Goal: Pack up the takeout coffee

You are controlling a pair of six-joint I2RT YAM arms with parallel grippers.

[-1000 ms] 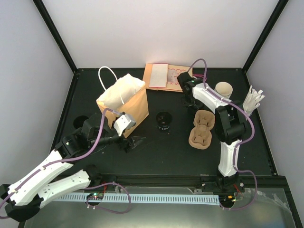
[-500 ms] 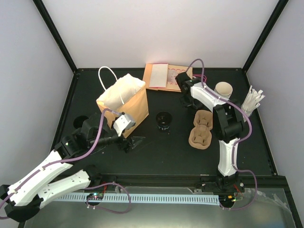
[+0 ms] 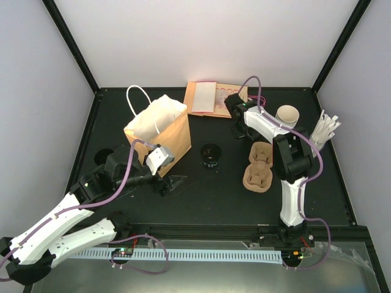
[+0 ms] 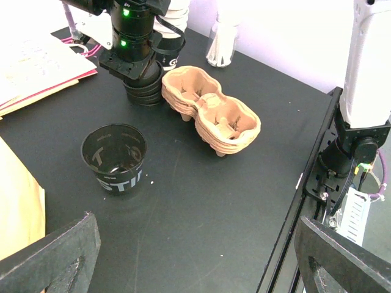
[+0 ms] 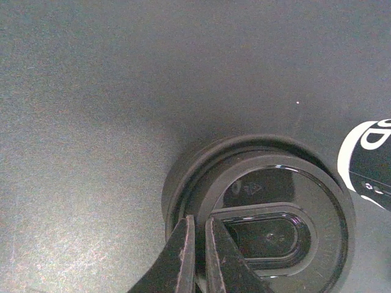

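"From overhead, where's the coffee?"
"The small black paper cup (image 3: 211,154) stands open-topped between the brown paper bag (image 3: 164,131) and the brown moulded-pulp carrier (image 3: 259,165)."
"And the left wrist view?"
"The left gripper (image 4: 195,247) gapes wide and holds nothing; the cup sits ahead of it."
"The right?"
"Only its wrist view tells: the right gripper (image 5: 199,259) is pinched onto the rim of the round black plastic lid (image 5: 275,213)."

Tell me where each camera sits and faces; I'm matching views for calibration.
Top external: above and behind the bases, looking down on the table; both arms show.
Left wrist: low on the left arm, facing the cup and carrier; open left fingers frame the bottom.
Right wrist: straight down on the black lid, right fingers pinching its rim.
Shared: top and left wrist both see the cup.
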